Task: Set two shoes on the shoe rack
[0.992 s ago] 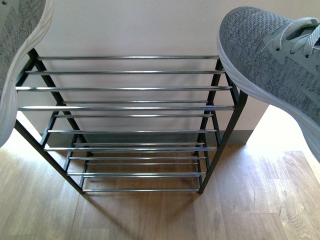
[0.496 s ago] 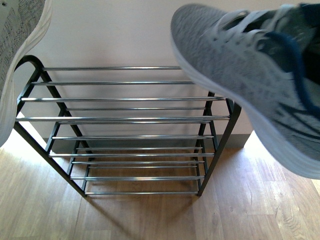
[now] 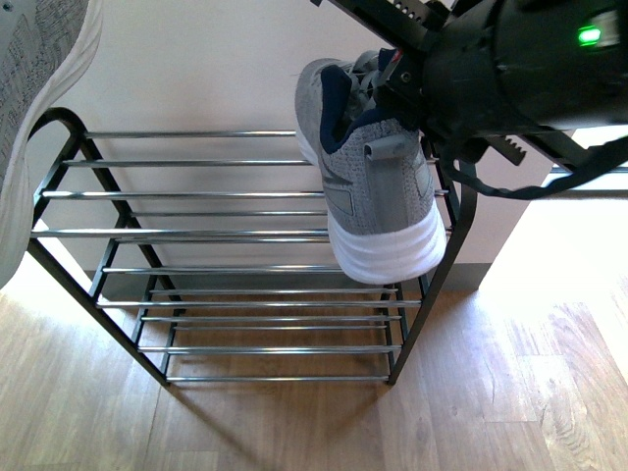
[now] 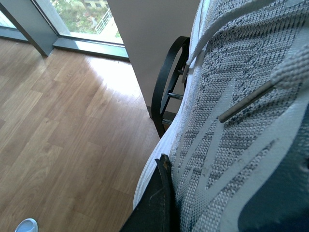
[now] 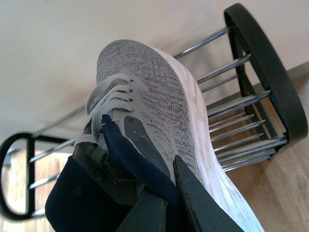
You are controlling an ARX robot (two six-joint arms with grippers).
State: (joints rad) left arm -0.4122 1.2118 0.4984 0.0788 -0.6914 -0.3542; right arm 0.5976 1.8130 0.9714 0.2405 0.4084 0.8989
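The right-hand sneaker (image 3: 378, 186) hangs tilted over the right end of the shoe rack (image 3: 226, 234), its white heel lowest and nearest us, and we cannot tell whether it touches the top bars. The front view and the right wrist view show the grip: the jaws of the right gripper (image 5: 171, 193) are closed on the navy collar, toe towards the wall. The left-hand sneaker (image 3: 39, 118) is aloft off the rack's left end. The front view hides its holder. The left wrist view shows one black finger of the left gripper (image 4: 163, 186) pressed against the knit side, above the wooden floor (image 4: 63, 121).
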